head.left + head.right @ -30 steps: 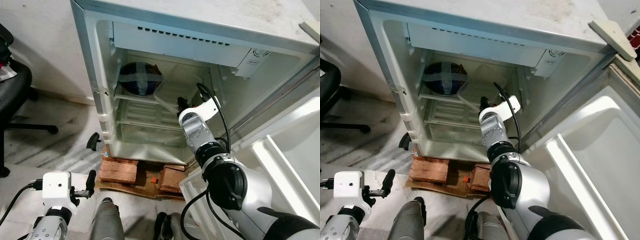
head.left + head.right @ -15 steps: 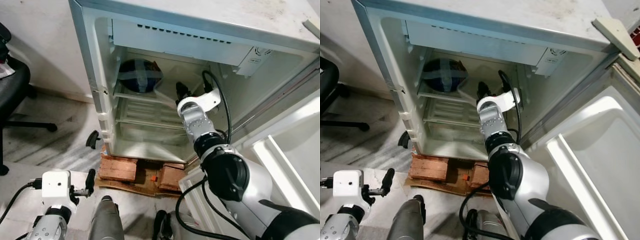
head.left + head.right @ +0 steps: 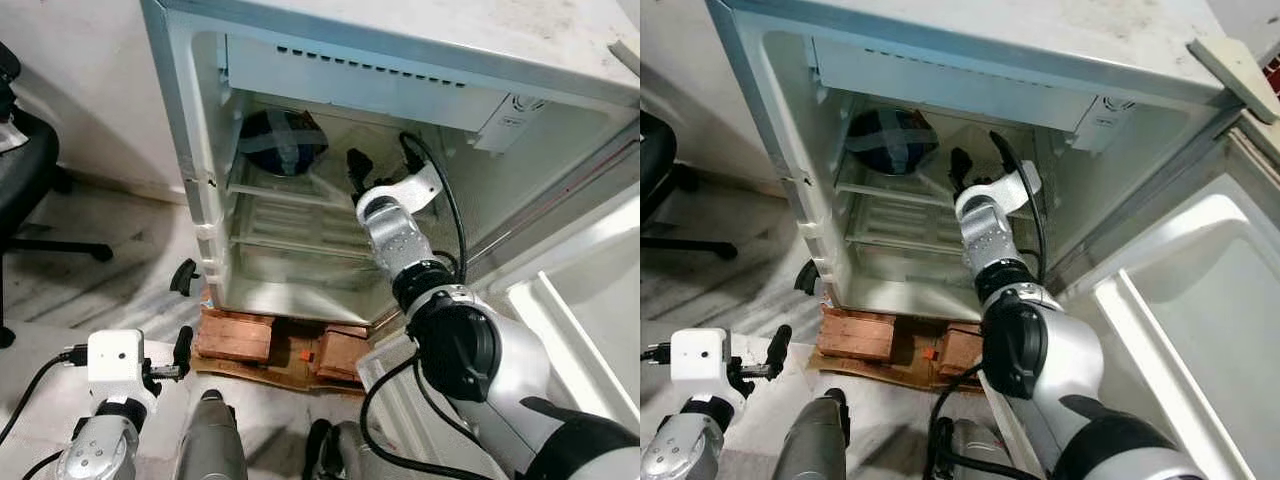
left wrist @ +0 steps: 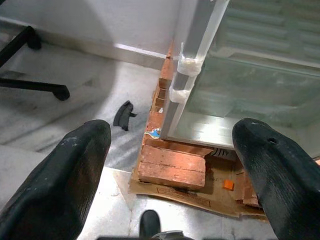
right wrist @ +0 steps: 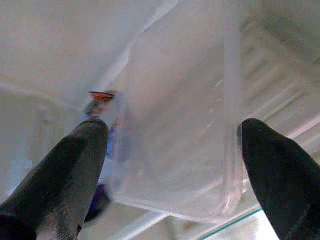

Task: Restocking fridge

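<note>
While the fridge (image 3: 400, 60) stands open, things lie so:
Right gripper (image 5: 170, 145): reaches inside to the upper shelf (image 3: 285, 195), fingers spread wide around a clear plastic container (image 5: 185, 115) (contact cannot be told).
Container: on that shelf, right of a dark round bundle (image 3: 283, 142).
Left gripper (image 4: 170, 165): low at near left, fingers apart, empty, facing bricks (image 4: 172, 167) under the fridge.

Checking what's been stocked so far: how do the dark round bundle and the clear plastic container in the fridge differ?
The dark round bundle crossed with pale tape is opaque and ball-shaped; the clear plastic container is see-through and boxy. The bundle sits free, left; the container lies between the open right gripper's fingers. Both are on the top shelf.
</note>
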Tool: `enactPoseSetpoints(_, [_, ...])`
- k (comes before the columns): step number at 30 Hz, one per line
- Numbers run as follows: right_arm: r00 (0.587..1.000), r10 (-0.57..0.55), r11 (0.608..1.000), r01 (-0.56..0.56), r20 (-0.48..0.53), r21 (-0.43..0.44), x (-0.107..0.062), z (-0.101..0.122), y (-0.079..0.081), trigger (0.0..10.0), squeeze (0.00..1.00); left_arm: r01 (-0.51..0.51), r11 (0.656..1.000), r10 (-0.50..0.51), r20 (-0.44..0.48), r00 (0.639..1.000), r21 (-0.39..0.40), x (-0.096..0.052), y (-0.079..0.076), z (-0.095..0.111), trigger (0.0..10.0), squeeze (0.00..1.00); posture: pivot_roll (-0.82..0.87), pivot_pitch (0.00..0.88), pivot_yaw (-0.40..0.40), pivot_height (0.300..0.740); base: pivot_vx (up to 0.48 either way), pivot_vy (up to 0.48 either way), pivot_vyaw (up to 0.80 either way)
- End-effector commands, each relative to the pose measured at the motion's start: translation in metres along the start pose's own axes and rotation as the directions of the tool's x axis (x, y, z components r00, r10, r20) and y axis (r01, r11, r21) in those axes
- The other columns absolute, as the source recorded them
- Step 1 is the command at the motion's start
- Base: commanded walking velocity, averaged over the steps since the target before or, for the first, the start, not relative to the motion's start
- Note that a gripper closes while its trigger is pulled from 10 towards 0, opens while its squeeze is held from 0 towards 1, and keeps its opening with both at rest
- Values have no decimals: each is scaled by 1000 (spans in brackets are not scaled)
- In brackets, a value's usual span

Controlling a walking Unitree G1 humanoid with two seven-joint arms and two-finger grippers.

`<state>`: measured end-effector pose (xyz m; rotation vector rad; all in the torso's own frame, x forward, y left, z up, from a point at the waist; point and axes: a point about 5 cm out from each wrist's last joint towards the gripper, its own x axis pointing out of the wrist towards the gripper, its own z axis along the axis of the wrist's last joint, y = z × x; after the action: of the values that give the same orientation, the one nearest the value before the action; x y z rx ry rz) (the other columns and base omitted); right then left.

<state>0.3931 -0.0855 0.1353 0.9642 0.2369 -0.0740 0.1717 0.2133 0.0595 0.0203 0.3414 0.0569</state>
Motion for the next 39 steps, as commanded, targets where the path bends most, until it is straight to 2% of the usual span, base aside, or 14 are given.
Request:
enactPoseSetpoints(1, [999, -31, 996, 30, -10, -86, -2, 0, -18, 10000, 922, -11, 1000, 11, -17, 1000, 3, 1, 1, -6, 10000, 0, 351, 181, -177, 740, 0, 0, 0])
enactPoseSetpoints(7, [999, -37, 987, 38, 11, -159, -3, 11, -35, 10000, 922, -2, 1000, 2, 5, 1000, 18, 15, 2, -2, 10000, 0, 325, 141, -169, 740, 0, 0, 0])
enactPoseSetpoints(12, [999, -9, 973, 18, 39, -228, -4, 21, -39, 10000, 929, -4, 1000, 3, 33, 999, 29, 26, 3, 3, 10000, 0, 312, 106, -163, 740, 0, 0, 0])
enactPoseSetpoints(18, [995, 79, 947, -56, 58, -315, -5, 28, -35, 10000, 945, -8, 999, 5, 70, 998, 37, 39, 7, 9, 10000, 0, 285, 52, -154, 740, 0, 0, 0])
enactPoseSetpoints(24, [985, 173, 893, -158, -4, -421, -12, 19, -43, 10000, 961, -9, 999, 6, 97, 995, 32, 48, 4, 14, 10000, 0, 270, 7, -149, 740, 0, 0, 0])
enactPoseSetpoints(25, [980, 197, 862, -181, -16, -472, -18, 15, -50, 10000, 961, -10, 999, 7, 107, 994, 30, 52, 2, 15, 10000, 0, 259, 0, -144, 740, 0, 0, 0])
enactPoseSetpoints(28, [975, 222, 828, -195, -12, -525, -28, 14, -58, 10000, 941, -5, 999, 1, 116, 993, 35, 54, -2, 16, 10000, 0, 250, 0, -140, 740, 0, 0, 0])
enactPoseSetpoints(31, [971, 239, 813, -206, -11, -545, -36, 14, -62, 10000, 922, 9, 999, -14, 118, 993, 38, 55, -3, 16, 10000, 0, 237, 0, -133, 740, 0, 0, 0])
enactPoseSetpoints(32, [968, 251, 797, -215, -14, -565, -41, 14, -64, 10000, 753, 30, 999, -34, 115, 993, 38, 55, -4, 16, 10000, 0, 237, 0, -133, 740, 0, 0, 0])
enactPoseSetpoints(33, [965, 263, 778, -224, -21, -587, -47, 14, -67, 10000, 349, 47, 998, -51, 111, 993, 37, 55, -5, 15, 10000, 0, 230, 0, -129, 740, 0, 0, 0])
enactPoseSetpoints(34, [958, 284, 736, -243, -38, -632, -57, 12, -72, 10000, 0, 62, 997, -66, 108, 992, 46, 54, -6, 13, 10000, 0, 223, 0, -125, 740, 0, 0, 0])
enactPoseSetpoints(35, [958, 284, 736, -243, -38, -632, -57, 12, -72, 10000, 0, 62, 997, -66, 108, 992, 46, 54, -6, 13, 10000, 0, 223, 0, -125, 740, 0, 0, 0])
enactPoseSetpoints(36, [955, 294, 705, -249, -46, -664, -66, 10, -77, 10000, 0, 54, 997, -61, 109, 992, 61, 53, -4, 11, 10000, 0, 214, 0, -118, 740, 0, 0, 0])
enactPoseSetpoints(39, [961, 276, 719, -227, -30, -657, -79, 8, -87, 10000, 0, 38, 998, -44, 104, 994, 55, 53, 1, 8, 10000, 0, 207, 0, -113, 740, 0, 0, 0])
